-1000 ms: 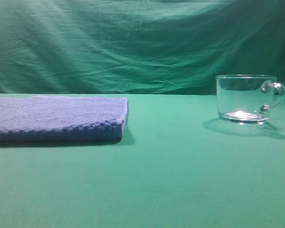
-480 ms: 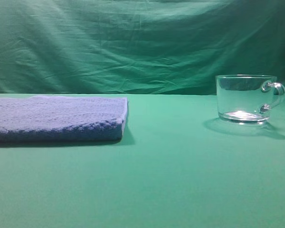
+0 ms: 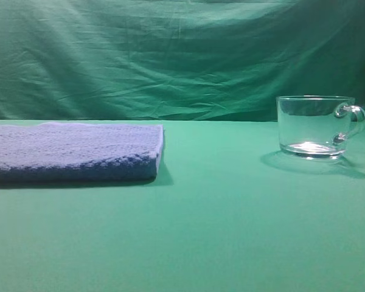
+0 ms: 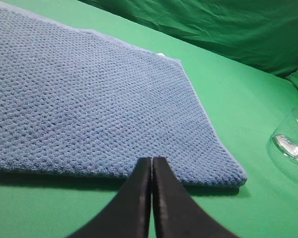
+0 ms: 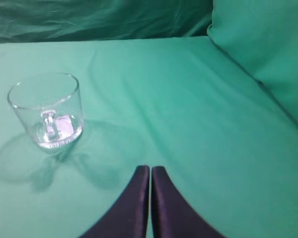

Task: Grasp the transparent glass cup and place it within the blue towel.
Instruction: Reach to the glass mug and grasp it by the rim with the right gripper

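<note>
The transparent glass cup (image 3: pixel 315 126) stands upright at the right of the green table, its handle pointing right. In the right wrist view the cup (image 5: pixel 46 110) is up and to the left of my right gripper (image 5: pixel 150 169), which is shut, empty and well apart from it. The blue towel (image 3: pixel 73 151) lies flat at the left. In the left wrist view the towel (image 4: pixel 89 99) fills the upper left; my left gripper (image 4: pixel 152 161) is shut and empty over its near edge. A part of the cup (image 4: pixel 293 135) shows at the right edge there. Neither gripper appears in the exterior view.
A green cloth (image 3: pixel 182 231) covers the table and a wrinkled green backdrop (image 3: pixel 170 55) hangs behind. A raised green fold (image 5: pixel 268 49) stands at the right in the right wrist view.
</note>
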